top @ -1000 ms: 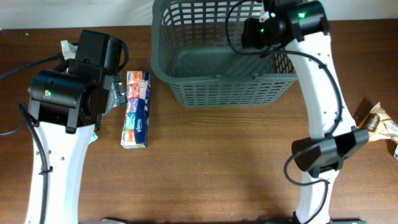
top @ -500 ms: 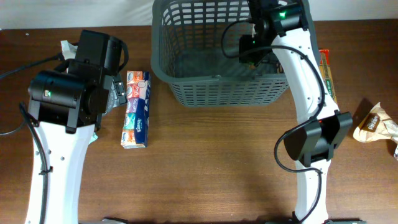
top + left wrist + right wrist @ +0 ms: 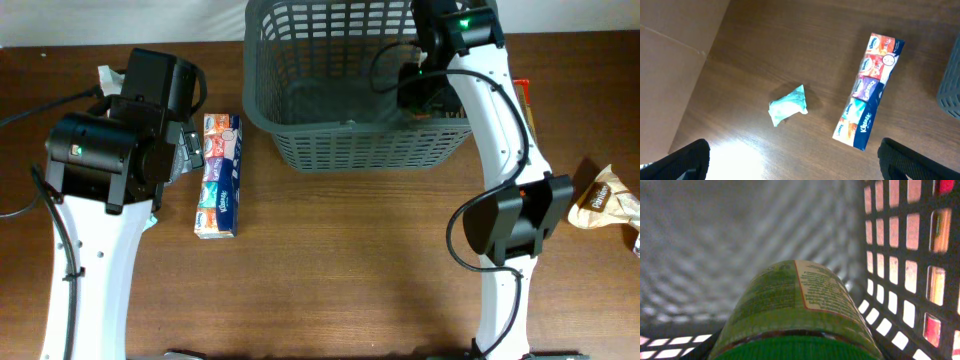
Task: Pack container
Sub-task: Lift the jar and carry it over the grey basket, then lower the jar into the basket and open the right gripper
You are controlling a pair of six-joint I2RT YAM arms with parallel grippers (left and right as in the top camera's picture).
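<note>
The dark grey container [image 3: 350,128] stood at the far middle of the wooden table [image 3: 350,270]. The right gripper [image 3: 418,88] reached down inside its right end, close to the lattice wall [image 3: 900,255]. A green-labelled bottle [image 3: 795,310] with a green cap filled the wrist view, but whether the jaws were pinching it could not be told. Left of the container lay a Kleenex tissue multipack [image 3: 219,175]. The left gripper [image 3: 797,165] hung above it and a crumpled teal wrapper [image 3: 788,105], its jaws spread wide and holding nothing.
</note>
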